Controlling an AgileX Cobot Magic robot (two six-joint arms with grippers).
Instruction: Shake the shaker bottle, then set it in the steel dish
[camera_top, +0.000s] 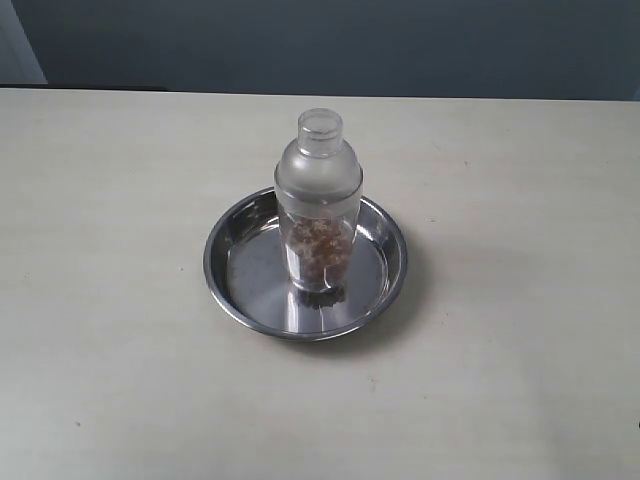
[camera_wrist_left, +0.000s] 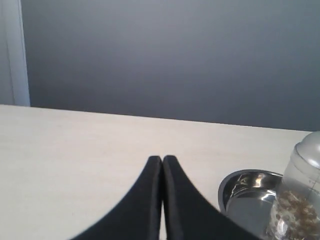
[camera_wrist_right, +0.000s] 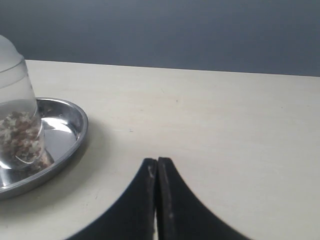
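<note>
Nearest, the left gripper (camera_wrist_left: 162, 161) and the right gripper (camera_wrist_right: 157, 162) are seen clenched on nothing, kept clear of the steel dish (camera_top: 245, 275) on either side; within it the shaker bottle (camera_top: 318, 205) is found standing upright near the centre. Being tall and narrow on slick steel, it could be toppled or skidded to the rim were an arm swept past carelessly.

The left claw (camera_wrist_left: 163, 160) (tips pressed together) sits apart from the steel dish (camera_wrist_left: 235, 182) holding the shaker bottle (camera_wrist_left: 300, 200).

Soft, even light; dish (camera_top: 380, 285) gleams, slight blur.
</note>
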